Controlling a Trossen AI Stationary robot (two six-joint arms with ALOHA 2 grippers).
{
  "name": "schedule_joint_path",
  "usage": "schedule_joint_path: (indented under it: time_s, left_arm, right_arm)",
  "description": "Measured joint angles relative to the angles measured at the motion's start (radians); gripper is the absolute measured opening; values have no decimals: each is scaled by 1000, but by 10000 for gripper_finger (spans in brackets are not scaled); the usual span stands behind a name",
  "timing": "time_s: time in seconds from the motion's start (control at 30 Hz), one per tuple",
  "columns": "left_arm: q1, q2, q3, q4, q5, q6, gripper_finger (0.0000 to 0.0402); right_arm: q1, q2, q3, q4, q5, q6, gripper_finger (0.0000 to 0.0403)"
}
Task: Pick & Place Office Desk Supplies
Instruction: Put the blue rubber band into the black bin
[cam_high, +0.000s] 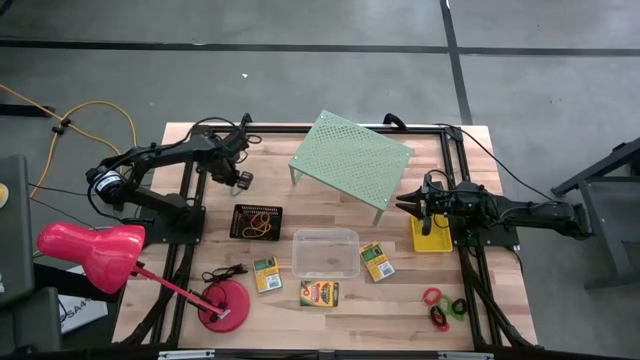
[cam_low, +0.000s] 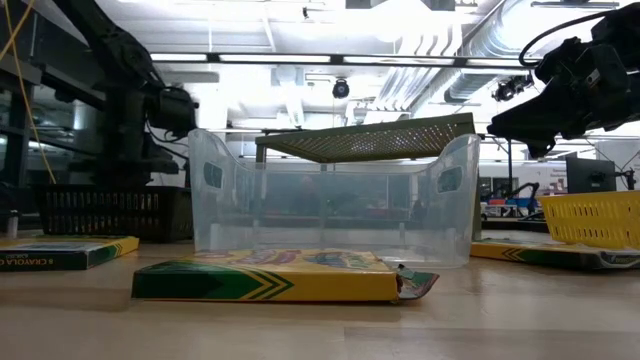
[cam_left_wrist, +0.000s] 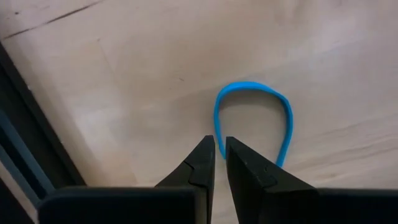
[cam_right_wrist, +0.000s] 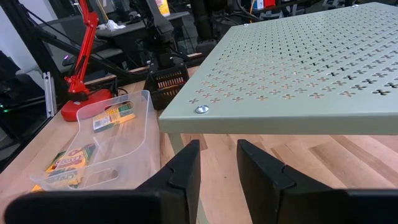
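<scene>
Blue rubber band lay flat on the bare wood of the table, just ahead of the left gripper, whose fingers stood almost pressed together with only a thin slit between them and nothing pinched. From above, that left gripper hung at the far left part of the table, beyond the small black mesh tray, which held a few thin coloured bands. The right gripper sat at the right side, just beside the yellow basket and close to a corner of the pale green perforated shelf; its fingers were spread a little apart and held nothing, pointing under the shelf's edge. The clear tub stood near the middle of the table. Three green-and-yellow card boxes lay around it: one to its left, one in front of it, and one to its right. Red, green and black little rings lay together near the front right corner. A pink-red desk lamp leaned over the front left corner, its round base on the wood.
</scene>
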Motion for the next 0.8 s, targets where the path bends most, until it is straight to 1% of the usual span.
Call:
schedule_joint_path:
  time_s: [0.2, 0.33, 0.6, 0.8]
  left_arm:
    - [-38, 0, 0, -1, -6, -33, 33]
    - [-56, 0, 0, -3, -27, -70, 33]
    - [-61, 0, -38, -3, -27, -155, 33]
    - [-61, 0, -48, 4, -24, -167, 33]
  right_arm:
    - [0, 0, 0, 0, 0, 0, 94]
    - [0, 0, 0, 0, 0, 0, 94]
    - [0, 0, 0, 0, 0, 0, 94]
    - [0, 0, 0, 0, 0, 0, 94]
